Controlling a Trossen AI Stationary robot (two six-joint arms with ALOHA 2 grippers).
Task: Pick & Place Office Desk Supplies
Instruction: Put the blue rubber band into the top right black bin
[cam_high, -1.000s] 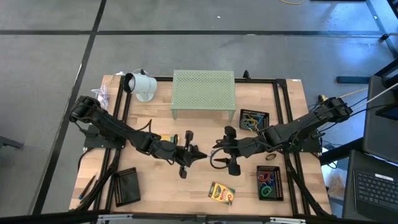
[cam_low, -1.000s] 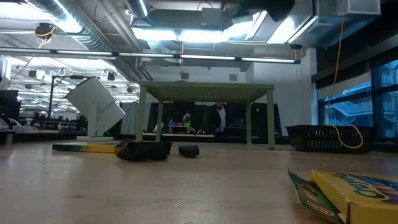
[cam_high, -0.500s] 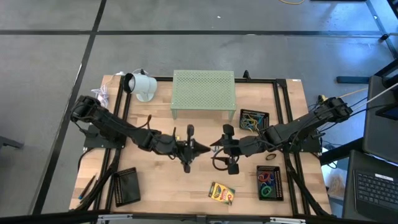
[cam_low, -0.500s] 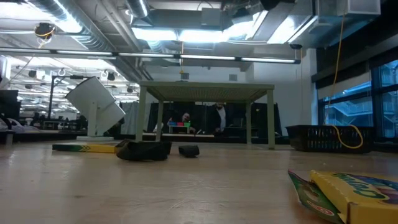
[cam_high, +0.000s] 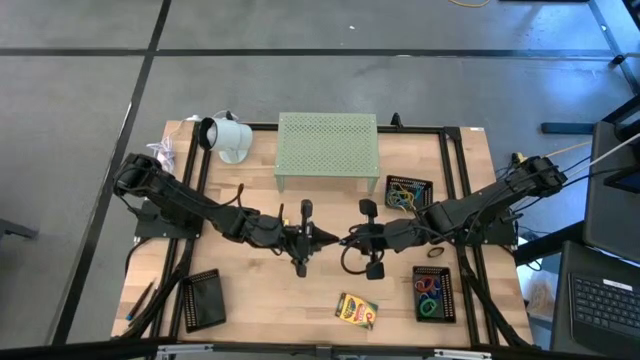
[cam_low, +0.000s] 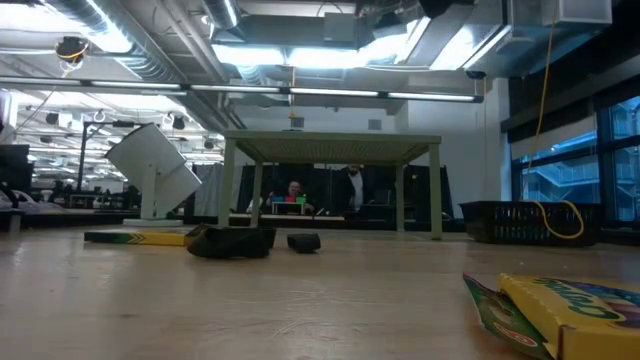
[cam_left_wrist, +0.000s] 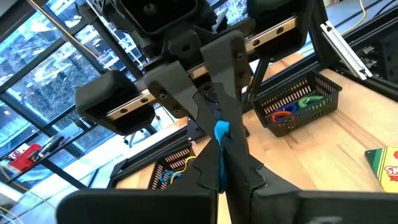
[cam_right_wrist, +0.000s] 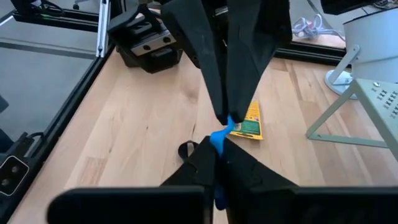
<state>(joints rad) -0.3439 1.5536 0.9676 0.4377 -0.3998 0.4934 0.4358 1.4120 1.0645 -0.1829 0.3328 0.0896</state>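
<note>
Mid-counter, the left tool (cam_high: 322, 237) and right tool (cam_high: 347, 240) both clamp one blue rubber band (cam_left_wrist: 222, 130): light, stretchy, likely slippery; best pinched across its strand.

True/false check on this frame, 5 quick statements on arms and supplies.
1. The left gripper and right gripper meet tip to tip above mid-table. True.
2. Both have their fingers shut on a small blue item. True.
3. The crayon box sits on top of the green perforated stand. False: it lies on the table near the front edge.
4. The two black trays on the right are empty. False: both hold coloured bands.
5. The white lamp stands at the rear left. True.
</note>
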